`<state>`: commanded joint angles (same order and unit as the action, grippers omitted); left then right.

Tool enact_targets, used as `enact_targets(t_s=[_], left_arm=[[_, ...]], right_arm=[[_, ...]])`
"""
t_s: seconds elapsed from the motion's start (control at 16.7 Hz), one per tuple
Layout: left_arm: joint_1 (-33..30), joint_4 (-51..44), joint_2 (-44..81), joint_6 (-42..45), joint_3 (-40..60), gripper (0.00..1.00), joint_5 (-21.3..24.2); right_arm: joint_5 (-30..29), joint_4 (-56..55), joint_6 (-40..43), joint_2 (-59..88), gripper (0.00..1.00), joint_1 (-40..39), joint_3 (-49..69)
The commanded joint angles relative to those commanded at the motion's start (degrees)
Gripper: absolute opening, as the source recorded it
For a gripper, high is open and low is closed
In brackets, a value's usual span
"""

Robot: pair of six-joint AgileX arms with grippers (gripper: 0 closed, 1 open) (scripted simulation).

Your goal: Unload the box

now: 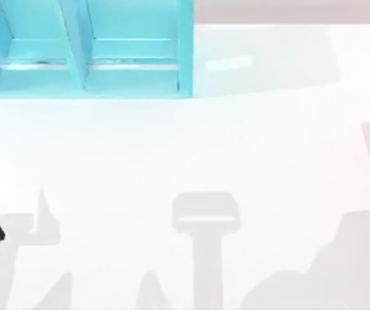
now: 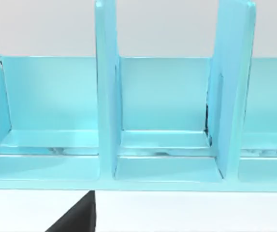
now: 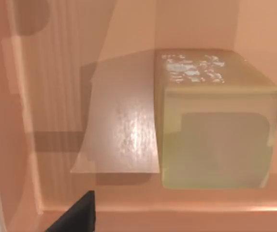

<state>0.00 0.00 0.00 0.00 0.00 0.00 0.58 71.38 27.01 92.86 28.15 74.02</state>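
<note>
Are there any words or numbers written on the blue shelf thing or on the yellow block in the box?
None can be read.
Blue rack: plain blue dividers, no words or numbers.
Pale yellow block inside the tan box: shiny patches on top, but no letters.
Flat tan sheet beside the block: blank.
White table: only shadows.
</note>
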Motion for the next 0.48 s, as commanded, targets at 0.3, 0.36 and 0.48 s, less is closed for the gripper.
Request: enact_targets(t_s=[0.3,0.36,0.48], left_arm=[[0.0,0.0,0.0,0.0,0.0,1.00,0.0],[0.0,0.0,0.0,0.0,0.0,1.00,0.0],[0.0,0.0,0.0,0.0,0.0,1.00,0.0]], right_arm=[[0.0,-0.8,-0.2,0.0,1.00,-0.2,-0.7],[0.0,-1.8,-0.2,0.3,1.00,-0.2,-1.5],[0.0,-4.9,-0.3,1.1,1.00,-0.3,-3.7]])
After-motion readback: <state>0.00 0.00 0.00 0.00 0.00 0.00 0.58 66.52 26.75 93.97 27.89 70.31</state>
